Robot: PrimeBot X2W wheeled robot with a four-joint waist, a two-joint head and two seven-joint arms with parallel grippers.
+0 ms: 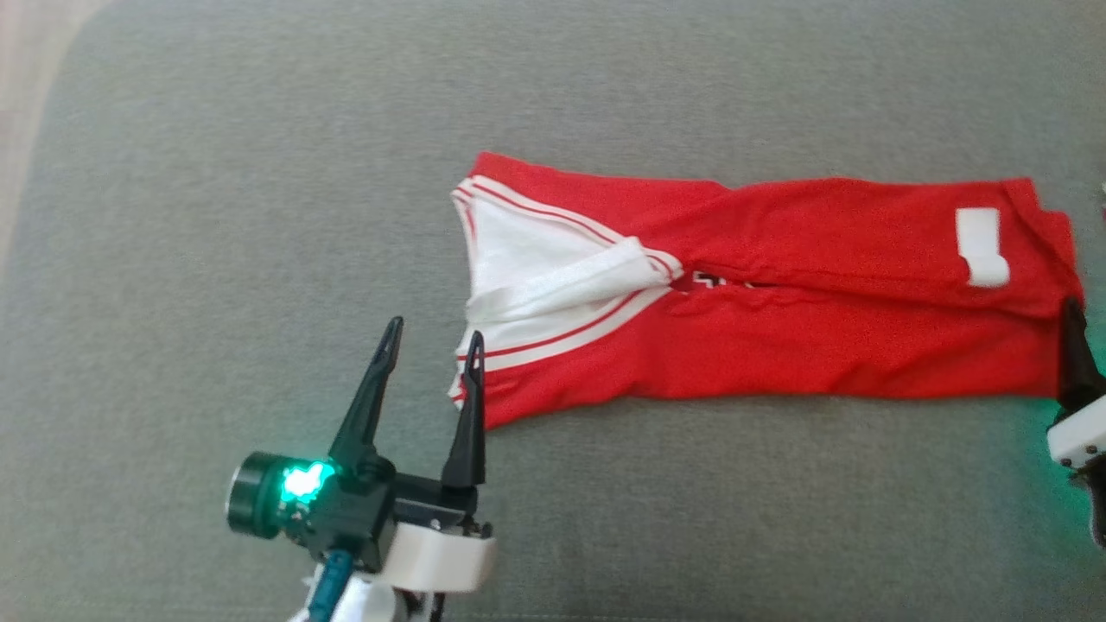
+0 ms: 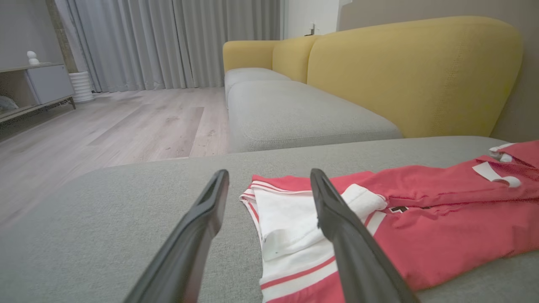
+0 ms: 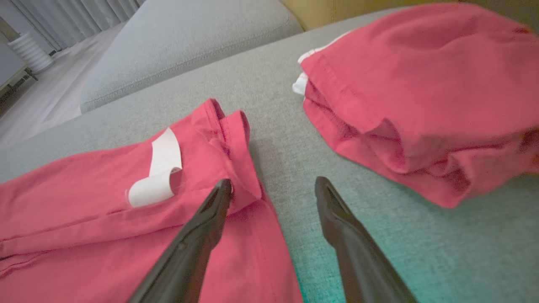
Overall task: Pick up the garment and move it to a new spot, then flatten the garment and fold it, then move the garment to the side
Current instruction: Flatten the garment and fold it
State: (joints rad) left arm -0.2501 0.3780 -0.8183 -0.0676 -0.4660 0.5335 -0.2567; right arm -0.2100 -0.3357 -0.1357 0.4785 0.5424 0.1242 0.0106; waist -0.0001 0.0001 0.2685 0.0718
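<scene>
A red jersey with white trim lies as a long folded strip on a grey cushion. The left gripper and right gripper gape wide and empty, one at each end. Folding seems midway; next, one end needs gripping and carrying across.

Head cam: steep down on whole garment. Left wrist: low, close, at its left end. Right wrist: low, seemingly closer, right end.

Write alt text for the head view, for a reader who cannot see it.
A red garment with white trim lies folded into a long strip on a grey cushion. The left gripper stands open at its white-trimmed end.
</scene>
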